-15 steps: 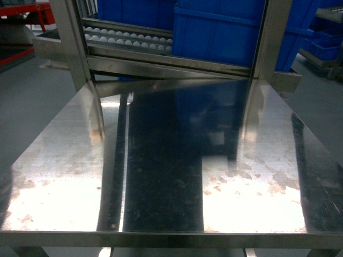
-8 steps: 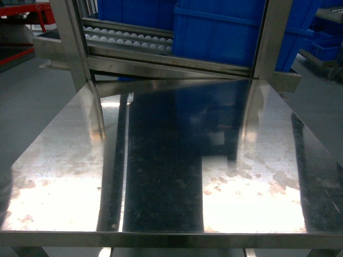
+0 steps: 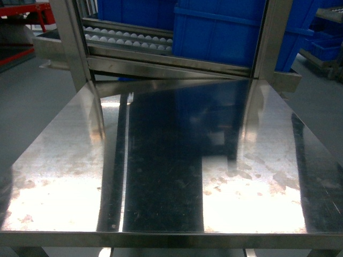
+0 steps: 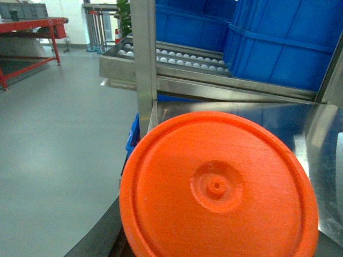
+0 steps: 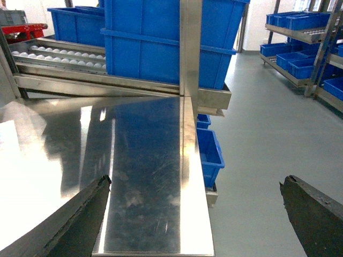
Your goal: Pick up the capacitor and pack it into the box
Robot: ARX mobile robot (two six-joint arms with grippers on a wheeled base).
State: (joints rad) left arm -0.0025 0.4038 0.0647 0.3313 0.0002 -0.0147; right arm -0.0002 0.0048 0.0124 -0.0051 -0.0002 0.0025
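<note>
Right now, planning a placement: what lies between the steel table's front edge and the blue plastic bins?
Bare reflective steel tabletop, then a steel roller rail; head view.

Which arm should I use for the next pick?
Right. The right hand is open and empty in front of the steel table, facing its right edge. An orange disc fills the left wrist view, so that arm looks occupied.

Right gripper (image 5: 193, 214) spread wide — two dark fingers (image 5: 75, 219) at the lower corners of its wrist view, nothing between. Left gripper's state hidden behind an orange disc; neither arm in head view.
</note>
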